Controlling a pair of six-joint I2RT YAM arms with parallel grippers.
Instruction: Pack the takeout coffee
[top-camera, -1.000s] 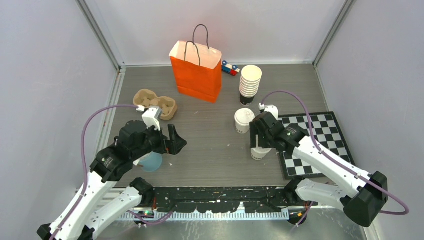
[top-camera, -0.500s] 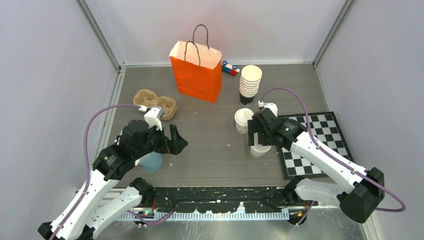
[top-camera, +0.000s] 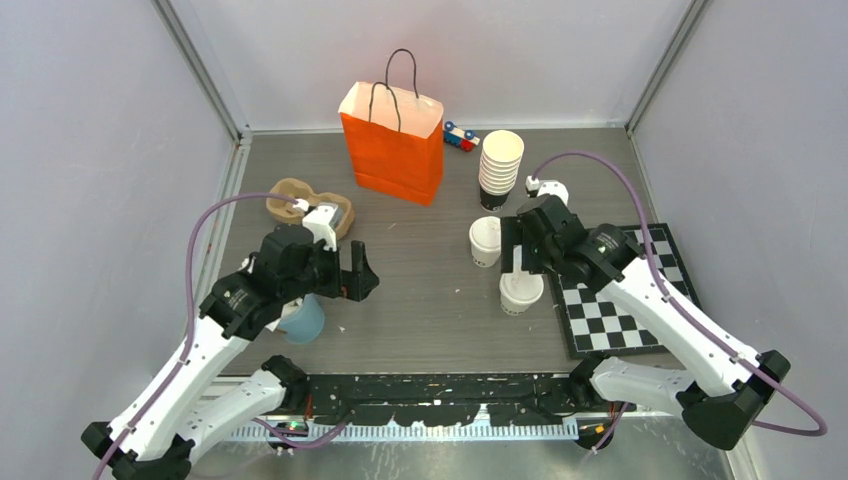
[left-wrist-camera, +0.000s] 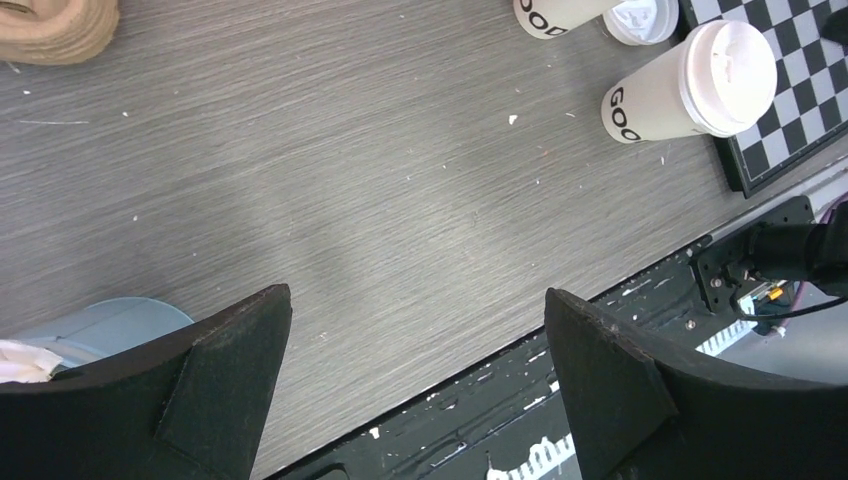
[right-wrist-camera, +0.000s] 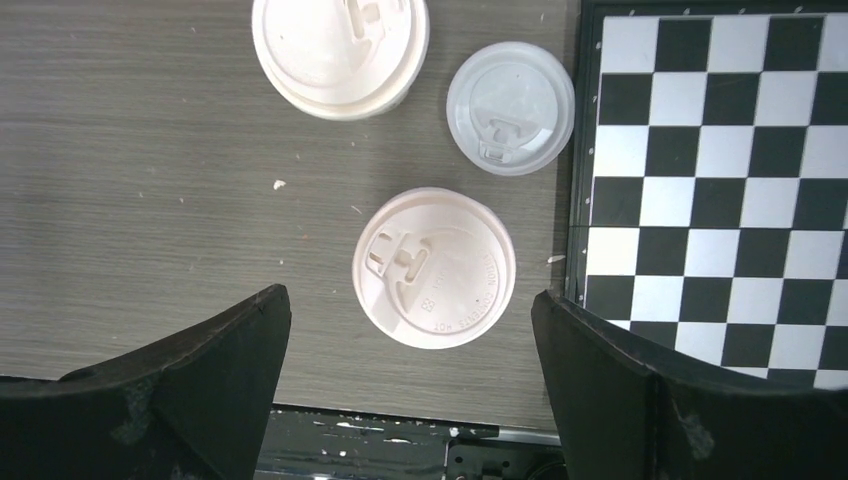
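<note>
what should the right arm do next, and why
Probably keep raising the right pincer clear of the near lidded coffee cup and leave the cup standing. The pincer is open, and that cup stands upright roughly centred between its jaws. The cup is not yet in the cardboard cup carrier or the orange bag.

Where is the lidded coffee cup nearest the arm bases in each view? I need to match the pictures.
Top external: near cup, lower centre-right, just left of the checkerboard.
Left wrist: upper right, seen at a slant, at the board's edge.
Right wrist: picture centre, seen lid-on from above, board alongside.
Shared landmark: the checkerboard, on the cup's right in every view.
</note>
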